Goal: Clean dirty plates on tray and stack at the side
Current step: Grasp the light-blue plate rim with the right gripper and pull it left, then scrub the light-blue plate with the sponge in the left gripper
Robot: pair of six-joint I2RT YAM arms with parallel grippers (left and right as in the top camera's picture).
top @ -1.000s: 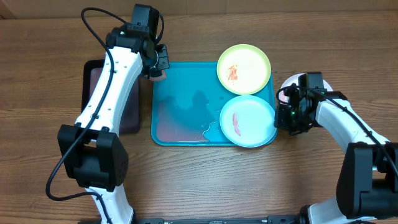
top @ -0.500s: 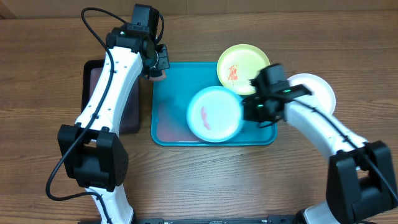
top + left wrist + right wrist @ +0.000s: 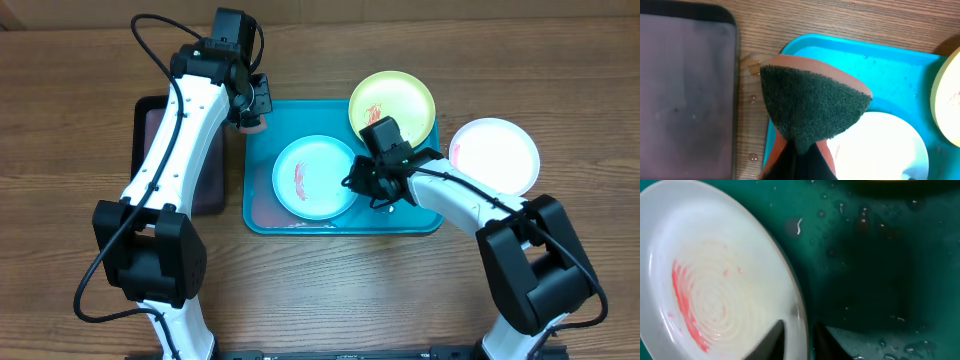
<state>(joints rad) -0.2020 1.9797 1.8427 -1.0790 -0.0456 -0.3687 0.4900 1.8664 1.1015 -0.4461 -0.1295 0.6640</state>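
Moved: mint plate (image 3: 314, 177), dragged from tray (image 3: 300, 118) right end to tray centre; right pincer (image 3: 362, 184) is open around its rim. Left pincer (image 3: 254, 108) grips sponge (image 3: 810, 105) over tray's far-left corner. Advice: pin plate flat, scrub 1 red smear (image 3: 299, 180).

three plates (image 3: 320, 185), one turquoise tray (image 3: 300, 118), one black tray (image 3: 205, 185), one sponge (image 3: 810, 105)

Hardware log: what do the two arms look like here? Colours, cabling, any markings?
The left arm and right arm both have glossy white link shells, chunky black joint housings and black wrist ends. A loose black cable loops along the left arm. The jaws look dark in the wrist views. No markings are readable.
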